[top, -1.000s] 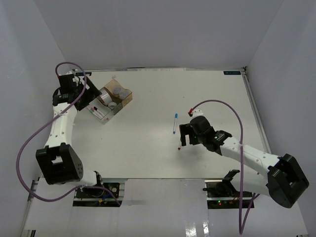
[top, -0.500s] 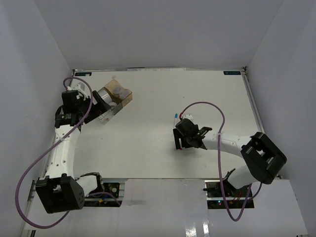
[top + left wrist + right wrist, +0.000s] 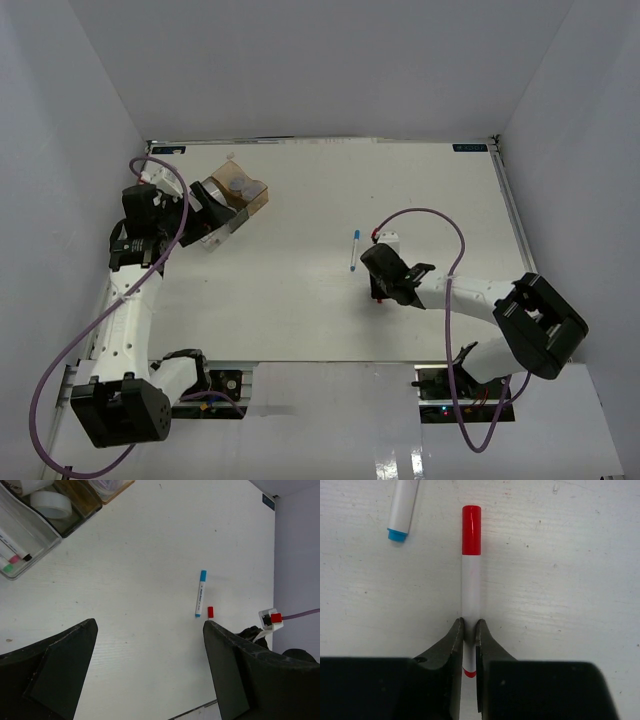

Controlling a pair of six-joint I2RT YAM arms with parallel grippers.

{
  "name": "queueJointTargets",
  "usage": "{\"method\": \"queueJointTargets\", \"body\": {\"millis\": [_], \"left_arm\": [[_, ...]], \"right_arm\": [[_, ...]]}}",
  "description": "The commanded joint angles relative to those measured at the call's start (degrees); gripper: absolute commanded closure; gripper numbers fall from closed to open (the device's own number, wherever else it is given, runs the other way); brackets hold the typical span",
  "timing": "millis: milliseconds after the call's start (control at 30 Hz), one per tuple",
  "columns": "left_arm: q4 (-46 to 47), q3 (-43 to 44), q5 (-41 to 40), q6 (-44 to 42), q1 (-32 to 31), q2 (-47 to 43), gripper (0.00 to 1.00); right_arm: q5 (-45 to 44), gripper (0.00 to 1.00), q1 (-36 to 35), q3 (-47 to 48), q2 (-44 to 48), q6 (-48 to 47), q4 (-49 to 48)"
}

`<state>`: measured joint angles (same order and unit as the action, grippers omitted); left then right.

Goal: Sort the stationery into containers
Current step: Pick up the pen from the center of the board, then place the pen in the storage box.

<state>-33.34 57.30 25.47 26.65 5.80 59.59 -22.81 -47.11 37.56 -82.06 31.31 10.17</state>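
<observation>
Gripping slim white red-capped marker near its tail with right gripper clenched on it, just beside slim white blue-capped marker. Likely to pivot cap-down or slip on lift, given off-centre hold.

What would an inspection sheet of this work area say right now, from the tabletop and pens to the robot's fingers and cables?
Surface: white table, lightly scuffed.
Job's things: red marker clamped in the right fingers; blue marker lying loose beside it; containers at far left holding pink-, green- and black-capped markers and a tape roll.
Clutter: nothing seen.
Fingers: right fingers shut on the red marker's barrel; left fingers open, empty, near the containers.
Cables: a purple cable loops off each arm.
Surroundings: plain white walls.
</observation>
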Motion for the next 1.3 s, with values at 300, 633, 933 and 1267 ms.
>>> {"method": "queueJointTargets", "body": {"millis": [300, 633, 933, 1267], "left_arm": [[9.51, -5.35, -0.13, 15.17, -16.3, -4.84, 0.03], [18.4, -3.78, -15.7, 23.61, -40.06, 4.03, 0.03], [20.6, 1.32, -26.6, 25.2, -50.53, 14.4, 0.06], [21.13, 3.26, -27.93, 25.9, -53.53, 19.77, 0.31]], "right_arm": [[5.31, 0.92, -3.33, -3.73, 13.05, -5.73, -5.51], [13.84, 0.92, -5.18, -2.05, 21.06, -5.12, -17.72], [16.57, 0.92, -5.18, -1.7, 22.47, -2.4, -21.95], [15.86, 0.91, -5.18, -2.67, 23.35, -1.87, -22.83]]}}
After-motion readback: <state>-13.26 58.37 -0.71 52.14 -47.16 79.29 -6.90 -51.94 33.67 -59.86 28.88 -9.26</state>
